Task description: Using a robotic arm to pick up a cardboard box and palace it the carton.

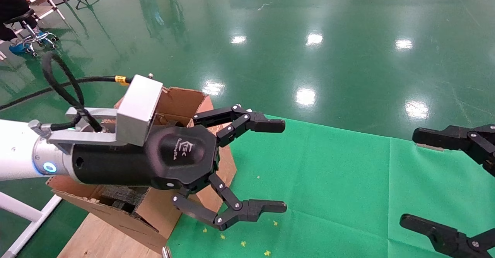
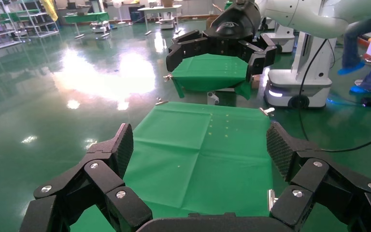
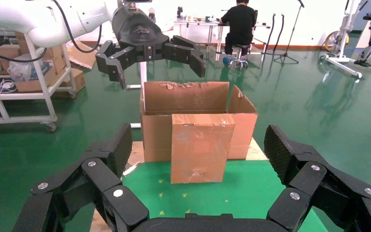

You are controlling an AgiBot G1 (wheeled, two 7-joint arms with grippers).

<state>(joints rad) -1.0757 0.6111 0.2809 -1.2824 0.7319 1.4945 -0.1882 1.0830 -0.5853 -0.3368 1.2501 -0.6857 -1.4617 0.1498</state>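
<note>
The small scuffed cardboard box [image 3: 200, 147] stands on end on the green cloth, leaning against the side of the carton [image 3: 155, 137]. The carton [image 1: 180, 101] is at the table's left, with torn flaps and black foam [image 1: 120, 196] inside. The robotic arm's left gripper [image 1: 280, 166] hangs open and empty above the carton's near side; it also shows in the right wrist view [image 3: 158, 63]. In the head view it hides most of the small box. My right gripper [image 1: 410, 178] is open and empty over the cloth's right end, facing the box from a distance.
The green cloth [image 1: 328, 173] covers the table between the grippers. A wooden board [image 1: 96, 238] lies under the carton. Beyond are a green floor, a shelf cart [image 3: 24, 72], a seated person [image 3: 239, 24] and another robot base [image 2: 297, 87].
</note>
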